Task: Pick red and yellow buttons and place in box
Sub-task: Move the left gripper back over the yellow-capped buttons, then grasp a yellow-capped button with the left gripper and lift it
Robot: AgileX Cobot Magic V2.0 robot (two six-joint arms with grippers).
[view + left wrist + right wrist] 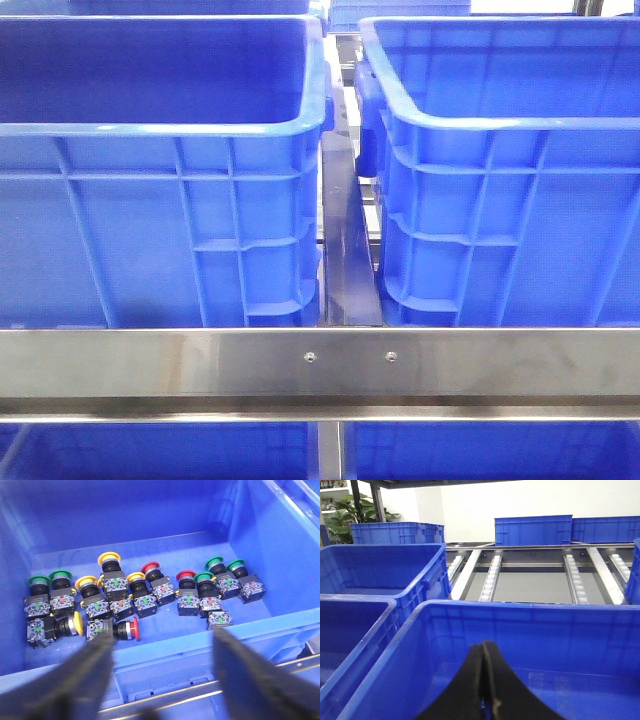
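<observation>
- Left pincer [162, 680] hangs over a crate of buttons [55, 680], its two dark fingers spread wide apart with nothing between them.
- Right pincer [485, 690] sits above another blue crate [530, 615], fingers pressed together in a thin seam; I see nothing held between them, though the very tips are cut off by the edge of the view.
- From the front, two big blue crates stand side by side, the left one [160, 130] and the right one [500, 125], behind a steel rail [320, 360]. Neither arm shows in that view, and neither crate's floor can be seen.
- Down on the floor of the button crate lies a loose row of push-buttons with black bodies: yellow-capped ones such as the tall yellow button [109, 560], red ones such as the red button on its side [131, 629] nearest the left pincer, and green ones [39, 581] at both ends of the row.
- Which crate is the receiving box I cannot say for certain; the one below the right pincer looks bare as far as its floor shows.
- My reading: the picking step is only about to start, with no button gripped yet.
- Next, the left pincer likely needs to drop into the crate, straddle one red or yellow cap or body, and close, steering clear of the green ones packed tightly beside them.
</observation>
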